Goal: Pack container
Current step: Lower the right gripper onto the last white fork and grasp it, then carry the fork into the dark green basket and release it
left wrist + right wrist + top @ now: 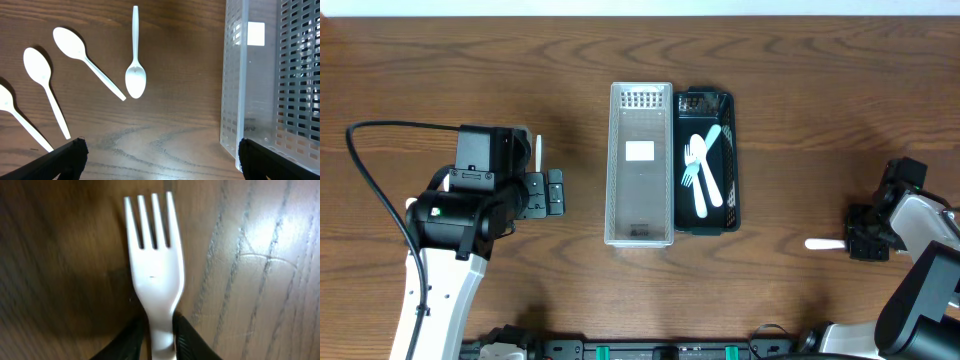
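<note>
Pinching the white fork [152,275] by its thin handle in my right claw [160,339]; it could swivel and miss the black tray [731,150].

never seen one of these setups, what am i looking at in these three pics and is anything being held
Two robot arms sit at a wooden table. The overhead picture looks down from above; the other two come from a camera on each arm's wrist. In the middle stand a clear basket and a black basket holding white cutlery. The left gripper is open and empty, with loose white spoons lying near it. The right gripper pinches a white fork by its handle.
</note>
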### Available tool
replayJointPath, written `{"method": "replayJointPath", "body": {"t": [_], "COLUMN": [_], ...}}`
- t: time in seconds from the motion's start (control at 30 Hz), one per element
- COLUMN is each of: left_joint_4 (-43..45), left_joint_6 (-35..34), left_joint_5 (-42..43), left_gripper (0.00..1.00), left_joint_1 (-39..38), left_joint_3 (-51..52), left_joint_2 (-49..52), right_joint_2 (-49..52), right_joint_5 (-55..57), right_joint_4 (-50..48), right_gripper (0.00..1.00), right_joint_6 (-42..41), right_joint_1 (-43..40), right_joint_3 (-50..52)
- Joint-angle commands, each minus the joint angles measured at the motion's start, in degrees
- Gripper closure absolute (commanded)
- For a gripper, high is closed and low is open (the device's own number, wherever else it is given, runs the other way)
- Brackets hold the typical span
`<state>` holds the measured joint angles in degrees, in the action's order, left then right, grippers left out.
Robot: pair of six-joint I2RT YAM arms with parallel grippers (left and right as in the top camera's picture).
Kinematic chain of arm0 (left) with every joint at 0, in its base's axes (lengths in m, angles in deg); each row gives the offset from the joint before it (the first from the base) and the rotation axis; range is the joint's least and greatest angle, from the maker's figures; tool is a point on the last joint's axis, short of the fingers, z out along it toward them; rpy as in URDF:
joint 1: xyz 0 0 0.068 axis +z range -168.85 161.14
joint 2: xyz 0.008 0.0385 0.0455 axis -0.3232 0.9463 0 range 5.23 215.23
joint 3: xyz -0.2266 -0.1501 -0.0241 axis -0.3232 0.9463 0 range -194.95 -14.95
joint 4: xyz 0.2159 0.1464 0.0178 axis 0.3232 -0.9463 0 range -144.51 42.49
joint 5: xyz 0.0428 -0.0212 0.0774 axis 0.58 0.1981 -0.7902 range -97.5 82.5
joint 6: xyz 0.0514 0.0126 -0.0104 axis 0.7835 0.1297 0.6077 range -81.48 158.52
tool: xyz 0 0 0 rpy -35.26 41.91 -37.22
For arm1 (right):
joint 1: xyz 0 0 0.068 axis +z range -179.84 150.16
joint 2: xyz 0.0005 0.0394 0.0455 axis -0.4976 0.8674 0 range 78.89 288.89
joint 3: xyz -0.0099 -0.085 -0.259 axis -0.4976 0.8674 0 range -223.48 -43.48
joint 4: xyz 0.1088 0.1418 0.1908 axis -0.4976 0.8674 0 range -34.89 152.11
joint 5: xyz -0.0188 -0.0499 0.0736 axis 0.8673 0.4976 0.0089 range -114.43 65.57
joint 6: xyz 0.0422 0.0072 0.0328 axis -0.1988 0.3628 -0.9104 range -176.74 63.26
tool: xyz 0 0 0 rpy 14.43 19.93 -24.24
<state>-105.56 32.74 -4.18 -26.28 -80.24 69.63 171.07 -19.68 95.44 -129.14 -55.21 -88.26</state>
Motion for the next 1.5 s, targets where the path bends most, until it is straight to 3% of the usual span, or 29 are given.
{"method": "replayJointPath", "body": {"t": [0.0,0.23,0.47,0.7,0.87,1.07,1.27,1.47], "left_joint_4": [0.0,0.0,0.0,0.0,0.0,0.0,0.0,0.0], "left_joint_6": [0.3,0.3,0.3,0.3,0.3,0.3,0.3,0.3], "left_joint_5": [0.3,0.3,0.3,0.3,0.3,0.3,0.3,0.3], "left_gripper": [0.02,0.02,0.02,0.02,0.02,0.02,0.02,0.02], "left_joint_1": [0.2,0.2,0.2,0.2,0.2,0.2,0.2,0.2], "left_joint_3": [0.2,0.2,0.2,0.2,0.2,0.2,0.2,0.2], "left_joint_2": [0.0,0.0,0.0,0.0,0.0,0.0,0.0,0.0], "right_joint_2": [1.6,1.6,1.1,-1.7,-3.4,-3.5,-2.8,2.5], "right_joint_5": [0.6,0.6,-0.1,-2.4,-3.6,-5.2,-5.2,-5.2], "right_joint_4": [0.4,0.1,-0.4,6.6,12.8,15.0,13.6,13.5], "right_gripper": [0.79,0.99,0.99,0.99,0.99,0.99,0.99,0.99], "right_joint_6": [0.6,4.8,8.2,20.0,32.6,46.8,49.7,53.2], "right_joint_1": [0.2,0.2,0.3,3.7,11.2,25.8,38.6,45.9], "right_joint_3": [2.5,2.5,0.2,-14.3,-28.5,-41.8,-43.3,-43.3]}}
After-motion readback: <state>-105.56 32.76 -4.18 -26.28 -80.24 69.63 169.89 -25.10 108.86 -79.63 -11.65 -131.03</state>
